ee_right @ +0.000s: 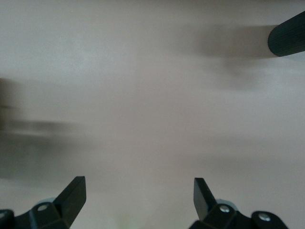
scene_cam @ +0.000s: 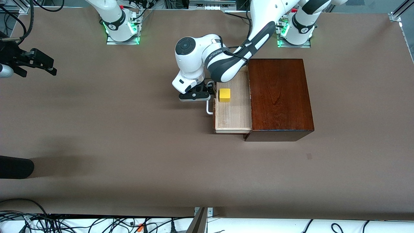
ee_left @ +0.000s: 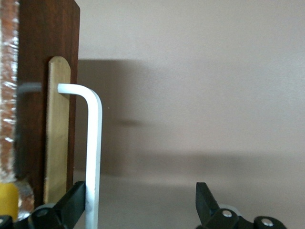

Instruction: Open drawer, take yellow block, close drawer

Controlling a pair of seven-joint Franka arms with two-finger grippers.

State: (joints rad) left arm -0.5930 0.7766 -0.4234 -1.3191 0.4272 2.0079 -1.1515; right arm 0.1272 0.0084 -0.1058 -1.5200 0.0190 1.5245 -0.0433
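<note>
The drawer (scene_cam: 233,115) stands pulled out of the dark mahogany box (scene_cam: 280,97) toward the right arm's end of the table. The yellow block (scene_cam: 224,95) sits in its pale tray, close to the drawer front. My left gripper (scene_cam: 208,93) is at the white handle (scene_cam: 209,109), open. In the left wrist view the handle bar (ee_left: 94,152) runs between the fingers of the left gripper (ee_left: 140,202), right beside one finger (ee_left: 74,200), in front of the brown drawer front (ee_left: 45,95). A corner of the yellow block (ee_left: 7,200) shows there. My right gripper (scene_cam: 48,67) waits, open and empty (ee_right: 139,195), over the table's right-arm end.
A black rounded object (scene_cam: 15,167) reaches in at the table edge at the right arm's end, nearer the front camera; it also shows in the right wrist view (ee_right: 287,40). Cables lie along the table's front edge (scene_cam: 97,223).
</note>
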